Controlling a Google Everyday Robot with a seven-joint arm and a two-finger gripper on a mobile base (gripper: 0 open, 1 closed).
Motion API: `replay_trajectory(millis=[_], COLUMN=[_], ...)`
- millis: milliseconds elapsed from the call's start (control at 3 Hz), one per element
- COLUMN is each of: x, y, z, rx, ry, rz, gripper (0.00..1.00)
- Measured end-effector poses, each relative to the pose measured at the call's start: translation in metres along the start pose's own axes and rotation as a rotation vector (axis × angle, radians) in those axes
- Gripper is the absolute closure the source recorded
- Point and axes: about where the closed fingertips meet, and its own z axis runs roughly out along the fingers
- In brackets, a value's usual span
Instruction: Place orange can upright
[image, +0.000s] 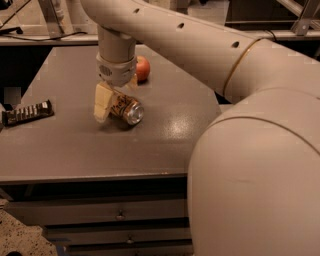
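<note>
The orange can (129, 110) lies on its side on the grey table (165, 130), left of centre, with its silver end facing the front right. My gripper (118, 106) comes straight down over it from the big white arm. The near pale finger (102, 103) stands just off the can's left side. The far finger is partly visible behind the can. The gripper is closing on the can, which still rests on the table.
A red-orange apple (143, 68) sits just behind the gripper. A dark ridged bar (27, 112) lies near the table's left edge. Drawers (120, 215) run below the table front. My arm's bulk (255, 170) fills the right foreground.
</note>
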Motion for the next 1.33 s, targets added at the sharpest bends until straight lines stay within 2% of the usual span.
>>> replay_trajectory(millis=[1000,1333], x=[0.0012,-0.0012], y=[-0.0069,-0.0134], z=[0.0053,-0.0011], rx=[0.045,0.057], ry=[0.052,0.039], rz=[0.028,0.036], gripper=[0.87,1.00])
